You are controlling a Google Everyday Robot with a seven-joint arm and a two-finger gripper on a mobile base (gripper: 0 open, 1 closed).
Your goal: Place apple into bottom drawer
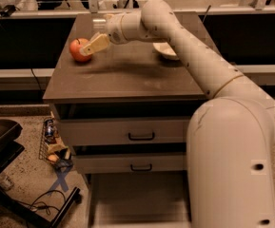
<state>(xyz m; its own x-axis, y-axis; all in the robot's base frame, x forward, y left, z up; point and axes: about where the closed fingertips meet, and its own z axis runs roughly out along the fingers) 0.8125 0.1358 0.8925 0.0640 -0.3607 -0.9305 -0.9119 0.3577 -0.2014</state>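
Here we see the apple (76, 51) resting on the brown counter (127, 80), toward its far left corner, at about ten o'clock from the counter's middle. The gripper (93, 45) sits at the apple's three o'clock side, its beige tip overlapping the fruit's right edge from our view. The gripper is wide open, not closed on the apple, but we cannot tell whether it touches it.

The pale arm (199, 65) reaches in from five o'clock, rising from a bulky joint at the lower right and crossing the counter toward the apple. A white bowl (162, 50) lies at about one o'clock on the counter, partly hidden behind the arm and well apart from the apple.

Below the counter, two upper drawers (103, 134) with black bar handles are shut. The bottom drawer (137, 198) is pulled out toward six o'clock, its flat floor showing. Some clutter (55, 151) lies on the floor at the cabinet's eight o'clock.
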